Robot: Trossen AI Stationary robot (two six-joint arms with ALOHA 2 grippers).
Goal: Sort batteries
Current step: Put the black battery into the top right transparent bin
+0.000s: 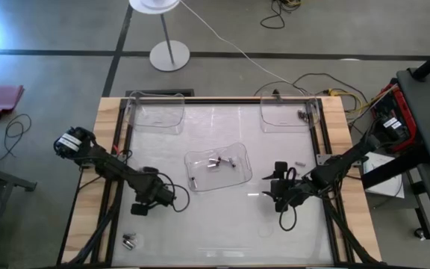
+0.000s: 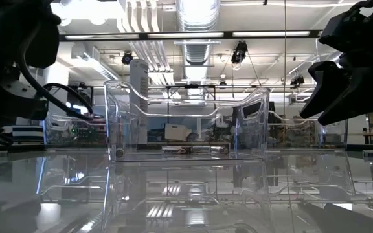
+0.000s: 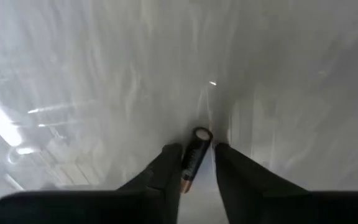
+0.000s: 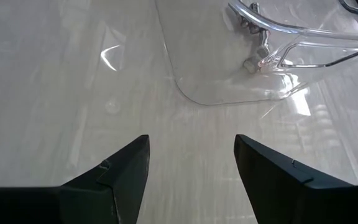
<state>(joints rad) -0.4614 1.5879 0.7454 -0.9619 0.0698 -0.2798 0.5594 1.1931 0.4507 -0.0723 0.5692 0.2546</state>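
The left gripper [image 3: 197,163] hangs over the table [image 1: 200,224], its fingers [image 3: 166,168] pinching one battery [image 3: 195,152] that juts out beyond their tips. The right gripper [image 4: 191,162] hovers with fingers [image 4: 120,171] spread and nothing between them; ahead of them sits the clear middle tray [image 4: 229,81] holding several more batteries [image 4: 253,62].
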